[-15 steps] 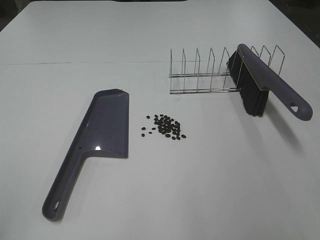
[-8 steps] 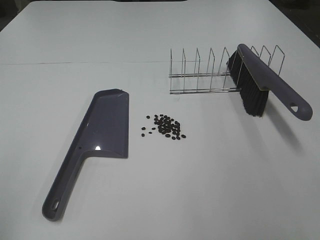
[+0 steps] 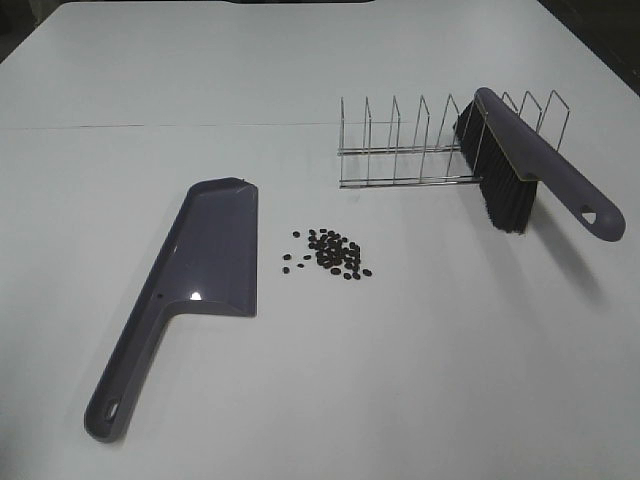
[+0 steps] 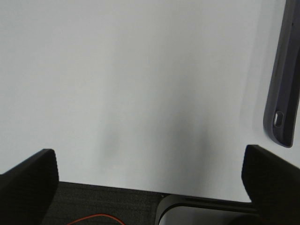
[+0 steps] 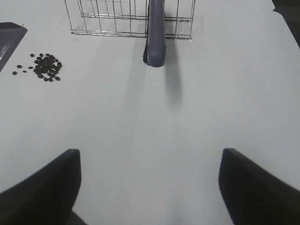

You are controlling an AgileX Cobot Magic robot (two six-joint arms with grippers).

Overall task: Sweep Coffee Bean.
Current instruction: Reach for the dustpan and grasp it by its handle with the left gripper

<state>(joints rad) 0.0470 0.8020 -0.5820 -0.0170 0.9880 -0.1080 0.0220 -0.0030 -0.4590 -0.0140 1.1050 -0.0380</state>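
Black left gripper [image 4: 150, 157], right gripper [image 5: 150, 154], spread

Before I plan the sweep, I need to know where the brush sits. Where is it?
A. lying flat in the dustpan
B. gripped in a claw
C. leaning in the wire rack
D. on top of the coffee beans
C: the brush leans across the wire rack with its bristles pointing down, well apart from the coffee beans and the dustpan.
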